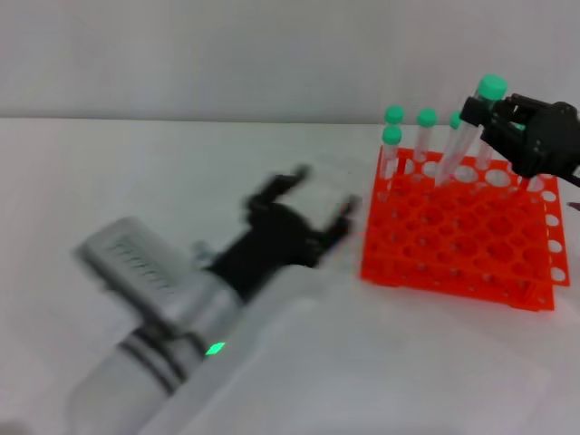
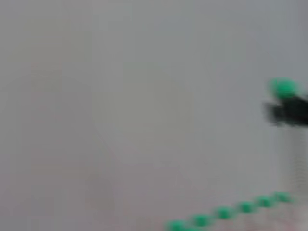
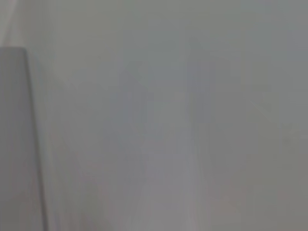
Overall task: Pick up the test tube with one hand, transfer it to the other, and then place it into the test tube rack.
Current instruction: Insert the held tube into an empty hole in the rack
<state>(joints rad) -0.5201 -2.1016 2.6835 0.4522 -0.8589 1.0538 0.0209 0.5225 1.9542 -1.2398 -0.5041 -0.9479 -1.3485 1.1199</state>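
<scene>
Fingers of the right black gripper [image 1: 500, 116] are pinching the slim clear plastic test tube [image 1: 464, 145] just under its round green cap, holding it above the back rows of the bright orange-red plastic rack [image 1: 458, 240]. Its long axis is leaning, cap up and toward the gripper, tapered tip down at the holes. The left black gripper [image 1: 308, 195] is hanging spread and empty just left of the rack over the white bench [image 1: 136, 172].

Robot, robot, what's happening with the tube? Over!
Right pincer shut on tube, tilted over rack. Left pincer open, empty, beside rack. Nothing blocking.
</scene>
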